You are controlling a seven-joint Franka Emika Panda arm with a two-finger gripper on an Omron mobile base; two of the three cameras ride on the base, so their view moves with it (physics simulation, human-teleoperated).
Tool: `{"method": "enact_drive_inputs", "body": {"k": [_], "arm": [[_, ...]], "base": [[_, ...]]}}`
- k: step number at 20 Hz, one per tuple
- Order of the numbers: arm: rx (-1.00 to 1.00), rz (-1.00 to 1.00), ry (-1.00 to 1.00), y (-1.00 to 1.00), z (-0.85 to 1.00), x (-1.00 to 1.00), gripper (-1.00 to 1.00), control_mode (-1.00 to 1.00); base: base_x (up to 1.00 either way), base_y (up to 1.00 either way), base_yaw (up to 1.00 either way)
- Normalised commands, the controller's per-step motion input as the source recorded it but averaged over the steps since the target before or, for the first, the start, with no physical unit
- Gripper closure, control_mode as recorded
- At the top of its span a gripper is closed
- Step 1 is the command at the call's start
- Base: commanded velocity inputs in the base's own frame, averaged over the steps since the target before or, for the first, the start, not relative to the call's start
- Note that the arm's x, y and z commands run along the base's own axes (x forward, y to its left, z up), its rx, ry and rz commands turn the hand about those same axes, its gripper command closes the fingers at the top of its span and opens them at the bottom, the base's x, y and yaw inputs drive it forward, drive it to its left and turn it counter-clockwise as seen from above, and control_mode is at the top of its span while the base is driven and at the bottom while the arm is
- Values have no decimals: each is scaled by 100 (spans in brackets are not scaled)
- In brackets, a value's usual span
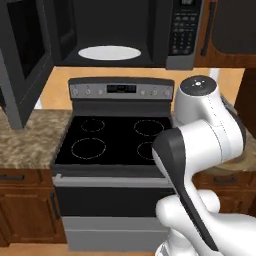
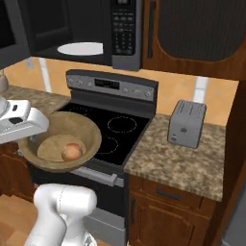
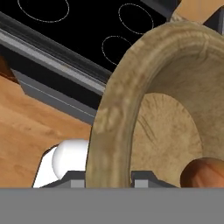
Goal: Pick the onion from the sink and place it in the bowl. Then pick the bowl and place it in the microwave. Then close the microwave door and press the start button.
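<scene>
Inside the bowl the claw grips, the onion rests.

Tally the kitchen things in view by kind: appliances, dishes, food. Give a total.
Appliances: 3 — microwave, stove, toaster
Dishes: 2 — bowl, white turntable plate
Food: 1 — onion, lying in the bowl
Total: 6
</scene>
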Motion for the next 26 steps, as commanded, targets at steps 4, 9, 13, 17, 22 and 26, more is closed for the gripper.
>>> {"method": "enact_drive_inputs", "body": {"k": [4, 9, 13, 17, 22, 26], "arm": [[0, 0, 0, 0, 0, 0, 100, 100], [0, 0, 0, 0, 0, 0, 100, 100], [0, 0, 0, 0, 0, 0, 100, 100], [0, 0, 0, 0, 0, 0, 100, 100], [0, 0, 0, 0, 0, 0, 100, 100], [0, 0, 0, 0, 0, 0, 100, 100]], "base": [[69, 43, -24], [46, 58, -16], [66, 7, -17], [42, -1, -3], [42, 0, 0], [12, 0, 0]]}}
